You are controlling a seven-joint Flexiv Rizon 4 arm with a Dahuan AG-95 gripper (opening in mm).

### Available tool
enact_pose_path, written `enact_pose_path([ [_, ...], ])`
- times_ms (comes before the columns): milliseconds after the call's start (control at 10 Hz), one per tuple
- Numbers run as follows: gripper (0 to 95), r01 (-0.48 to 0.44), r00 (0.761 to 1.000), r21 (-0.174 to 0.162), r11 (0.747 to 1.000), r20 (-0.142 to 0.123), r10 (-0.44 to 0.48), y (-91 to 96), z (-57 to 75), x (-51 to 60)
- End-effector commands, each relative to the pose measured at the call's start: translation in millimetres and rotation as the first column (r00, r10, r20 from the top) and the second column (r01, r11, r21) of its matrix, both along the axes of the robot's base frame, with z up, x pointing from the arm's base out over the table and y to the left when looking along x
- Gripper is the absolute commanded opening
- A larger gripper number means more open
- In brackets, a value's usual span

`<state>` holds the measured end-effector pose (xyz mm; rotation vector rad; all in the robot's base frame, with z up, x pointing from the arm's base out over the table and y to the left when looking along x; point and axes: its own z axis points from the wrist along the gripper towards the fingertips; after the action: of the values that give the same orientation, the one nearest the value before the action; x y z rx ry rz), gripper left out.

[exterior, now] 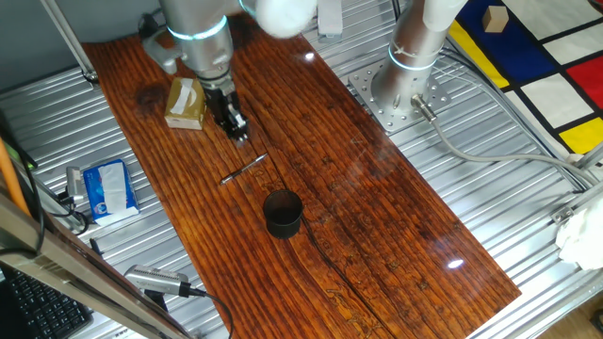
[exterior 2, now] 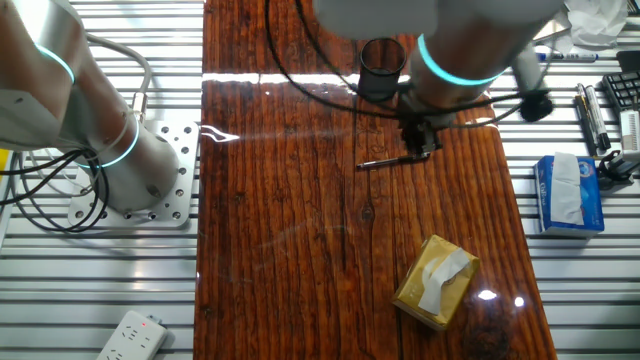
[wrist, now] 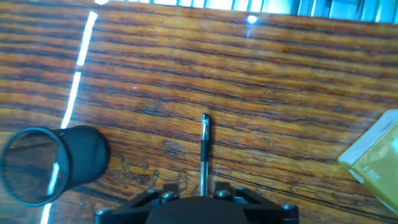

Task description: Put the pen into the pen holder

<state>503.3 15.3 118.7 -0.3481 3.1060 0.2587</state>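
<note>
Pen (exterior: 244,169) lies flat on the wooden table (exterior: 377,207), untouched, between the gripper (exterior: 237,131) and the pen holder (exterior: 283,214) — holder stands upright, near the pen but not touching it. Gripper hangs above the pen's far end; hand view shows the pen (wrist: 204,152) running straight out from under the fingers, roughly on the centreline, holder (wrist: 53,163) off to the left. Finger state: cannot tell — fingertips are hidden below the hand view's edge and too small and dark in both fixed views, though nothing is pinched. Risks from here, my read: pen is thin and flat on a hard glossy surface, so a descent that stops short closes on air, and one that goes too low jams the fingertips into the wood. If the fingers close along the pen's axis rather than across it, it skids or rolls away. Grabbing near the end instead of mid-length lets it droop or pivot in the pads, then the tip clips the holder rim on insertion and may tip the light cup. Cardboard box (exterior: 185,103) sits just beside the arm — a wide swing could nudge it.
</note>
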Motion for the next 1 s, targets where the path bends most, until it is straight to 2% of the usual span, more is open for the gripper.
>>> enact_pose_path([
  [100, 57.0, -0.003, 1.000, -0.064, 0.998, 0.023, 0.005, 1.2, -16.2, -0.1],
  [200, 57.0, -0.007, 0.999, -0.089, 0.996, 0.032, 0.010, 2.0, -22.5, -0.8],
  [400, 57.0, -0.004, 0.999, -0.115, 0.993, 0.045, 0.009, 3.8, -34.0, -2.3],
  [800, 57.0, -0.007, 0.999, -0.111, 0.994, 0.051, 0.013, 7.7, -51.8, -5.4],
  [1000, 57.0, -0.017, 0.998, -0.111, 0.994, 0.050, 0.022, 8.6, -55.4, -6.2],
])
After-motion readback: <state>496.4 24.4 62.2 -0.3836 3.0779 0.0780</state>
